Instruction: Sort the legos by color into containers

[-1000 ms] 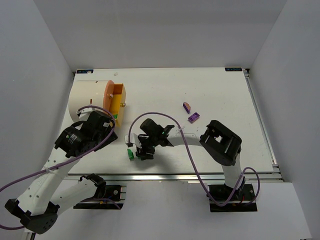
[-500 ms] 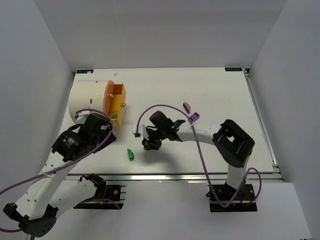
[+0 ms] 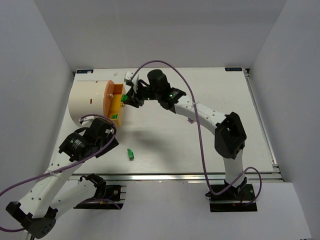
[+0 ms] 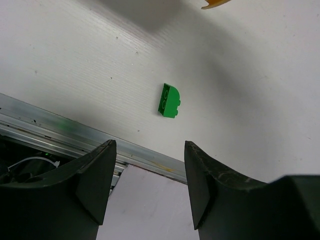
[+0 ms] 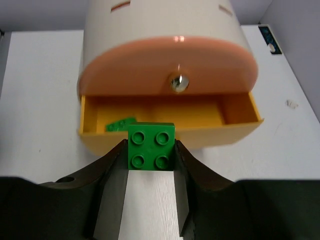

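Partly done, by the look of it. Holds a green brick (image 5: pixel 152 148) tight in the right claw (image 5: pixel 151 156), right in front of the drum (image 5: pixel 165 30) and just outside its open orange drawer (image 5: pixel 235 112). Shows one more green piece (image 5: pixel 120 125) lying inside that drawer, at the left end in the right wrist view. Looks like the next job is dropping the held brick in beside it. Leaves another green brick (image 4: pixel 169 100) flat on the table (image 4: pixel 250 75), well apart from the drum, out past its drawer face. Has the left claw (image 4: pixel 150 155) spread wide with nothing in it, hanging above that loose brick. Shows a purple brick on the table, partly hidden by the right arm, so cannot tell how many of those wait, or where in the drum to put them. Seems like plenty left to sort
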